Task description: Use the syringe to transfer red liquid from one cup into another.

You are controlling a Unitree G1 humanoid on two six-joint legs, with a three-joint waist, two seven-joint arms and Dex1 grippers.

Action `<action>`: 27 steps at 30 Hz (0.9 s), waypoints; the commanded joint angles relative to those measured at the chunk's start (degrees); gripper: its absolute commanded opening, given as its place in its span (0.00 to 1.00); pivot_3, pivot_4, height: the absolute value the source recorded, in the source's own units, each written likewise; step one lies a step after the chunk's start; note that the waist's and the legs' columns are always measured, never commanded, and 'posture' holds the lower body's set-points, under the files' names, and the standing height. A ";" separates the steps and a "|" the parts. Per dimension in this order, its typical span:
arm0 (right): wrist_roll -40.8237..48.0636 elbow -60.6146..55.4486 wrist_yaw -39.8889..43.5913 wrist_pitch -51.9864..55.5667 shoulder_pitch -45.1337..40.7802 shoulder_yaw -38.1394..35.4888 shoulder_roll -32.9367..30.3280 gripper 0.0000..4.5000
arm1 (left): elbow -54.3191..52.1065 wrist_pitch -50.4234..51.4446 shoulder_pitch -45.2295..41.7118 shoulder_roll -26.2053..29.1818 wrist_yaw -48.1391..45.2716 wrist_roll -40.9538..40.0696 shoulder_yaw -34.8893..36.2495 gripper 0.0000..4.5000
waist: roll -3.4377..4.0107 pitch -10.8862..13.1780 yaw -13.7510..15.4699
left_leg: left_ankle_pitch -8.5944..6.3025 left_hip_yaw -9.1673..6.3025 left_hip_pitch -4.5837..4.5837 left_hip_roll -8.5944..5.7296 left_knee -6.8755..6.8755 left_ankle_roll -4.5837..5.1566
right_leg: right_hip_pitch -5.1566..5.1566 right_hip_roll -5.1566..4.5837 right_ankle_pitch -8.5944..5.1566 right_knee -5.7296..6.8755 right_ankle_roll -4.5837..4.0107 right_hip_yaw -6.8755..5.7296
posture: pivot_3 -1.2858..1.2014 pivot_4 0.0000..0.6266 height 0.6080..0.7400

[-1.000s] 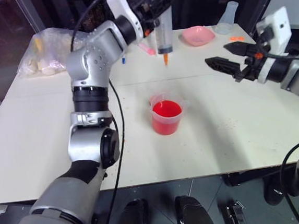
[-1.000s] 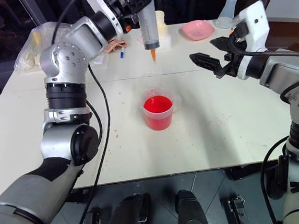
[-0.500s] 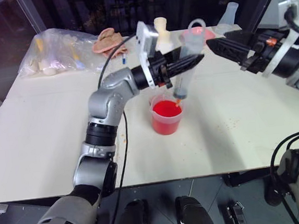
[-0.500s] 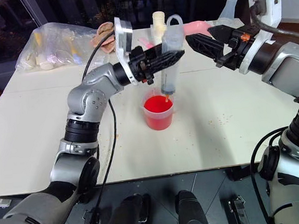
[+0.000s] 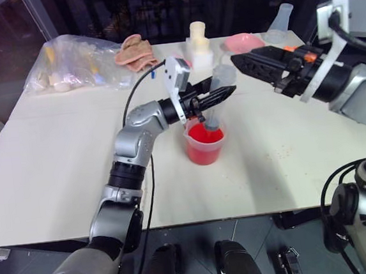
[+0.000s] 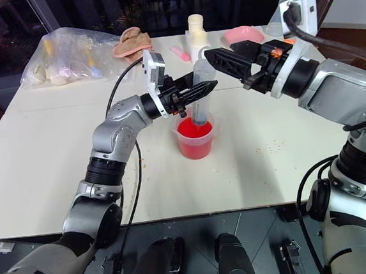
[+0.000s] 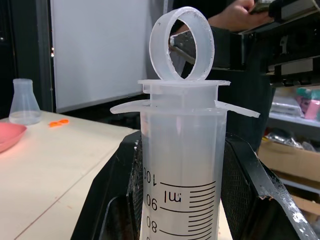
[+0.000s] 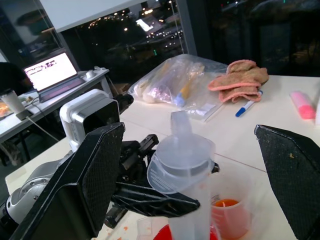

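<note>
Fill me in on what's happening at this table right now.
The left gripper is shut on the syringe, holding it upright with its tip down in the red liquid of the small beaker. The plunger ring sits pushed down against the barrel, so nothing looks drawn up yet. The right gripper is open and hovers beside the top of the syringe, probably about to work the plunger. A flask and a pink dish stand at the table's far edge.

My left arm reaches in over the table centre, left gripper (image 6: 199, 90) clamped, fingers roughly level and pointing right. Right arm comes in from the right, right gripper (image 6: 218, 58) spread wide, fingers pointing left toward the left gripper.
</note>
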 commanded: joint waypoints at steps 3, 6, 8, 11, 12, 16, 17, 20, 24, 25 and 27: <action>-2.84 -0.18 -0.61 -2.77 -0.10 3.61 -0.53 0.95 | -3.39 0.34 -0.13 -0.20 1.31 -0.63 -0.04 0.34 | 0.00 0.00 -0.02 | 0.00 0.00 0.01 0.00 0.01 0.00 | 0.01 0.01 0.00 0.01 0.00 0.00 | 0.52 0.24 1.00; -5.50 1.23 -0.68 -3.72 -0.59 5.57 -0.39 0.95 | -4.73 1.64 0.14 -0.01 1.81 -1.44 0.22 0.34 | 0.00 0.00 0.01 | 0.00 0.00 0.00 0.00 0.02 0.01 | 0.01 0.01 0.00 0.01 0.00 -0.01 | 0.52 0.24 1.00; -7.06 2.00 -0.37 -4.40 -0.73 6.57 -0.17 0.95 | -5.11 1.74 0.25 0.14 1.85 -1.27 0.09 0.34 | 0.00 0.00 0.01 | 0.00 0.00 0.00 0.00 0.02 0.01 | 0.02 0.01 0.00 0.01 0.00 -0.01 | 0.52 0.24 1.00; -8.37 2.84 0.14 -5.24 -1.06 7.29 0.23 0.90 | -5.54 1.84 0.50 0.30 1.87 -1.21 -0.13 0.34 | 0.00 0.00 0.02 | 0.00 0.00 0.00 0.00 0.03 0.01 | 0.02 0.02 0.00 0.00 0.00 -0.03 | 0.52 0.24 1.00; -8.79 3.18 0.30 -5.57 -1.24 7.49 0.42 0.83 | -5.71 1.84 0.63 0.38 1.83 -1.16 -0.27 0.34 | 0.00 0.00 0.02 | 0.00 0.00 0.00 0.00 0.03 0.01 | 0.02 0.02 0.00 0.00 0.00 -0.03 | 0.52 0.24 1.00; -9.40 3.57 0.63 -6.49 -1.67 7.88 0.92 0.46 | -6.78 2.30 1.71 0.75 1.73 -1.12 -0.74 0.34 | 0.00 0.00 -0.04 | 0.00 0.00 0.01 0.01 0.02 0.01 | 0.02 0.03 0.00 0.00 0.00 -0.03 | 0.52 0.24 1.00; -9.30 3.54 0.66 -6.58 -1.72 7.91 1.04 0.34 | -6.92 2.35 2.02 0.86 1.71 -1.02 -0.85 0.34 | 0.00 0.00 -0.03 | 0.00 -0.01 0.02 0.02 0.02 0.01 | 0.02 0.04 0.00 0.00 0.00 -0.03 | 0.52 0.24 1.00; -8.64 3.35 0.73 -6.64 -1.87 7.96 1.39 0.30 | -7.16 2.59 2.65 1.03 1.78 -1.00 -0.92 0.34 | 0.00 0.00 0.00 | 0.00 -0.01 0.01 0.02 0.03 0.01 | 0.02 0.03 0.00 0.00 0.00 -0.03 | 0.52 0.24 1.00; -7.48 2.70 0.33 -6.37 -2.20 7.85 2.19 0.30 | -7.02 2.17 3.58 1.28 1.50 -0.45 -1.48 0.34 | 0.00 0.00 0.02 | 0.00 -0.01 0.01 0.02 0.03 0.01 | 0.03 0.02 0.00 0.00 0.00 -0.03 | 0.52 0.24 1.00; -7.28 2.55 0.10 -6.27 -2.37 7.80 2.32 0.30 | -6.76 2.10 3.67 1.31 1.52 -0.36 -1.47 0.34 | 0.00 0.00 0.03 | 0.00 -0.01 0.01 0.02 0.03 0.01 | 0.03 0.02 0.00 -0.01 0.00 -0.03 | 0.52 0.24 1.00; -6.74 2.44 -0.34 -6.28 -2.86 7.58 2.50 0.30 | -6.26 1.87 3.86 1.36 1.50 -0.13 -1.54 0.34 | 0.00 0.00 0.03 | 0.00 -0.01 0.01 0.02 0.03 0.01 | 0.03 0.02 0.00 -0.01 0.00 -0.03 | 0.52 0.24 1.00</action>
